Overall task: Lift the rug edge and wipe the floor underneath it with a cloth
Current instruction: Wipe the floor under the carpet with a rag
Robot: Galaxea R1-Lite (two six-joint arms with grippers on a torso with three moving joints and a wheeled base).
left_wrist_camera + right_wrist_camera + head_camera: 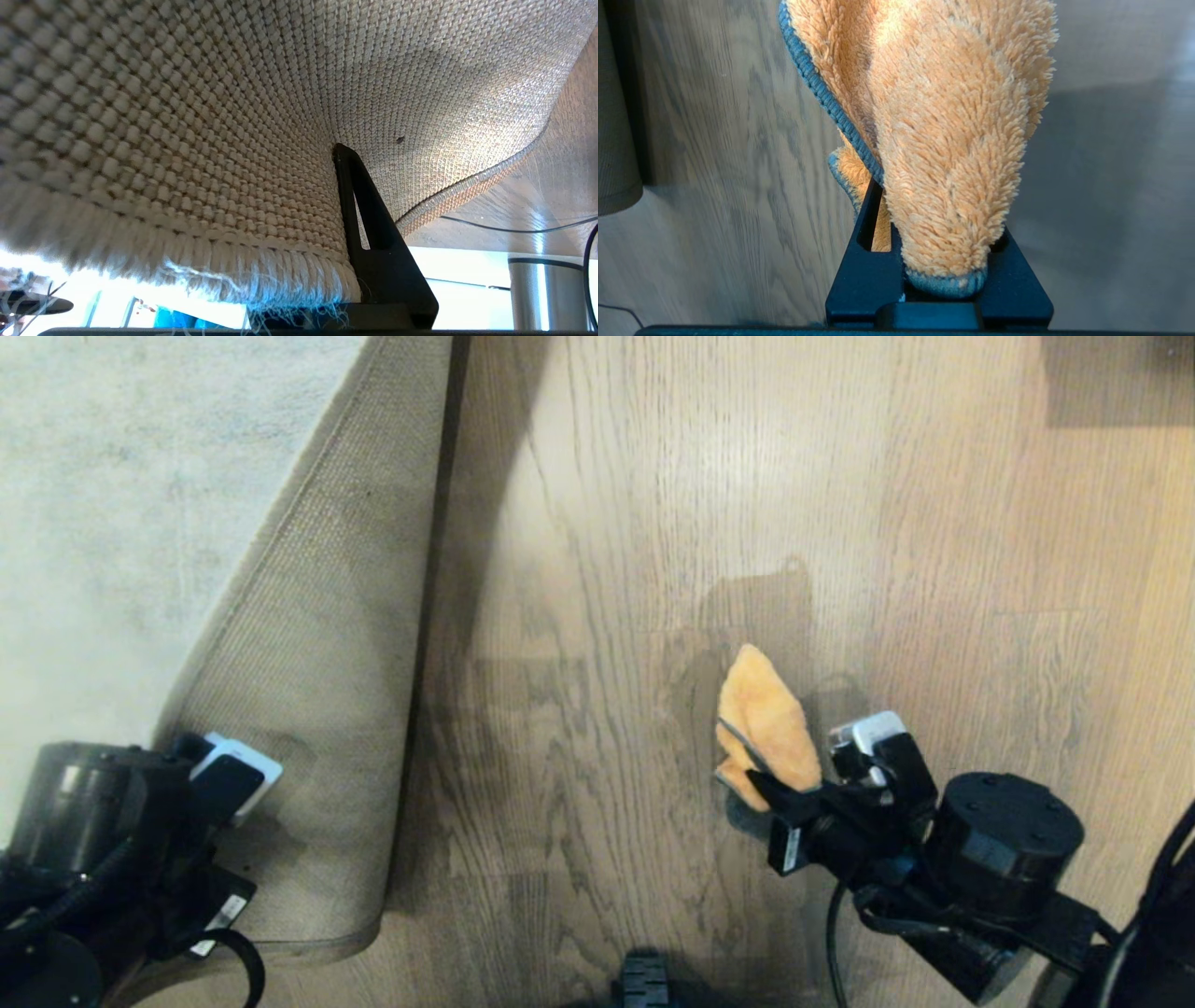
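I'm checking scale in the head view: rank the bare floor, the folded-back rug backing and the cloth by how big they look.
1. floor
2. rug backing, clearly smaller
3. cloth, smallest by far

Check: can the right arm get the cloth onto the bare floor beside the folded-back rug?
Probably yes. The left claw holds the rug edge folded back, and nothing lies on the floor between it and the cloth in the right claw.

One large pale grey short-pile rug [112,523], its single tan mesh-backed rug edge [317,709] folded over; one fluffy orange-tan cloth with blue-grey trim [766,723]; two black robot grippers, left gripper [219,784] and right gripper [780,803]; one brown wood-grain plank floor [653,523].
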